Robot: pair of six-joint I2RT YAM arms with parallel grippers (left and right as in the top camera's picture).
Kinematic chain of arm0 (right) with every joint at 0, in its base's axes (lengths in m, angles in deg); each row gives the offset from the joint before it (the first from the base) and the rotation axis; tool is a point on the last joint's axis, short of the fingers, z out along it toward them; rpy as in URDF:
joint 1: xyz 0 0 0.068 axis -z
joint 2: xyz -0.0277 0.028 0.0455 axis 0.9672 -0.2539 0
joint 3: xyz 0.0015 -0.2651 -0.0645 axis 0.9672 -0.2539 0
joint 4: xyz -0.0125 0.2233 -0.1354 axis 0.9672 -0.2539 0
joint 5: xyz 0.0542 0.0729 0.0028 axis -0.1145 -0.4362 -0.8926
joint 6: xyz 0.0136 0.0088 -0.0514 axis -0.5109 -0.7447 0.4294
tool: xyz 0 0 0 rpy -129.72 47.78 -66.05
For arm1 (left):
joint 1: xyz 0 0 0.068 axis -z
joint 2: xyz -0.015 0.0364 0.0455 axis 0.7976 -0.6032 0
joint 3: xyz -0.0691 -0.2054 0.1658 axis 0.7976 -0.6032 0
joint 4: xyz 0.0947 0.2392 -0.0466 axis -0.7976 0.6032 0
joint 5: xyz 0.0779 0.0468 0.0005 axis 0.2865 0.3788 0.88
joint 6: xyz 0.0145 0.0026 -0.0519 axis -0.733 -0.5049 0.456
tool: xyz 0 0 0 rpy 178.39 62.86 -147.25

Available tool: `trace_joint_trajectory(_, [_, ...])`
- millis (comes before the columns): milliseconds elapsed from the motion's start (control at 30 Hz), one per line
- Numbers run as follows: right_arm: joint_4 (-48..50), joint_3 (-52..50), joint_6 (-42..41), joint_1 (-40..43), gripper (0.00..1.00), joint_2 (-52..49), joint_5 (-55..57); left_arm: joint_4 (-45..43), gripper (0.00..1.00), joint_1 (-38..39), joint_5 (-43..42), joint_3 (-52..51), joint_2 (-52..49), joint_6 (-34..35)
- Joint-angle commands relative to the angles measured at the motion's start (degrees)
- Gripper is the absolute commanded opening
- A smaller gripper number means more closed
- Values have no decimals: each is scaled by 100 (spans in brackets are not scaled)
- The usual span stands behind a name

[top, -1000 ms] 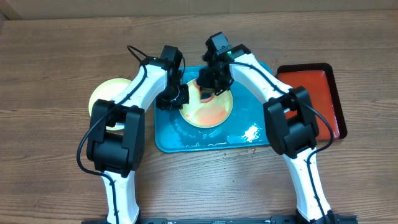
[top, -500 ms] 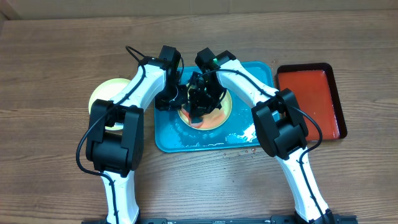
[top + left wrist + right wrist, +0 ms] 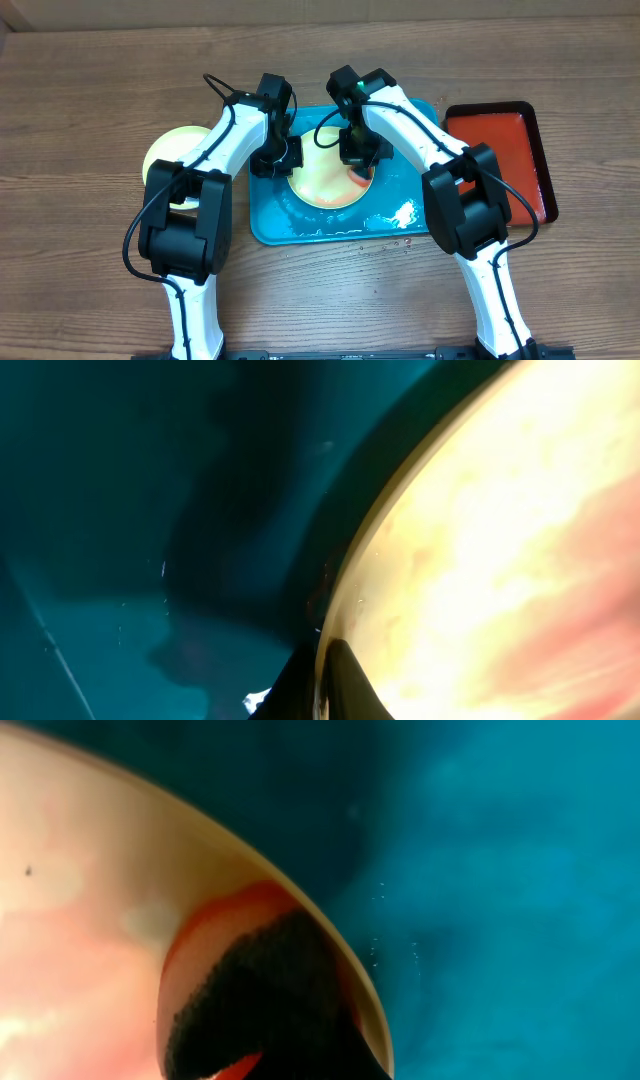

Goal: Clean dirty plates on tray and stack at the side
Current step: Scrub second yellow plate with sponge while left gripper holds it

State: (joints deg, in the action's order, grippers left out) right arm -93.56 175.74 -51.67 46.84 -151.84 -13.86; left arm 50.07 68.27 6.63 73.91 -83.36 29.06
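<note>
Left gripper [image 3: 283,160] pinches the rim of the pale yellow-green round plastic plate [image 3: 325,188] at its 9 o'clock edge. The left wrist view shows one finger on each face of the rim, apparently to steady the plate against the wiping force. Right gripper [image 3: 357,156] bears down near the plate's 3 o'clock edge. A dark grainy sponge [image 3: 260,1005] projects from where its fingers would meet, so it is judged clamped on the sponge, though the fingers themselves cannot be made out.

The sponge shows its own red edge just inside the rim; the plate's centre shows only a faint pink film. The plate lies in the large turquoise-blue rectangular plastic tray [image 3: 268,225], whose glistening floor seems to catch run-off.

At 9 o'clock from the tray, a second pale yellow-green plate [image 3: 162,150] sits on the wooden table [image 3: 90,250], plausibly marking the stacking spot. At 3 o'clock lies a smaller red tray with dark rim [image 3: 495,150], well apart from both grippers. Judged stage: scrubbing, with this plate not yet stacked.
</note>
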Motion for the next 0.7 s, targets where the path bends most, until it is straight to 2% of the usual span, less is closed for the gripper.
trace_joint_trajectory(0, [479, -186, -326, 87, 4, -160, 1370, -31, 4, 72, 166, -136, -116, -81])
trace_joint_trajectory(100, [1110, -254, -256, 22, 4, -164, 678, -31, 4, 72, 166, -136, -116, -81])
trace_joint_trajectory(200, [1858, -400, 190, -28, 4, -197, -730, -31, 4, 72, 168, -136, -116, -81])
trace_joint_trajectory(300, [2277, -442, 304, -107, 4, -361, -1832, -31, 4, 72, 168, -136, -116, -81])
trace_joint_trajectory(500, [2184, -442, 660, -442, 4, -612, -2959, -31, 4, 72, 168, -136, -116, -81])
trace_joint_trajectory(667, [1508, -431, 1102, -595, 4, -603, -3187, -31, 4, 72, 168, -136, -116, -83])
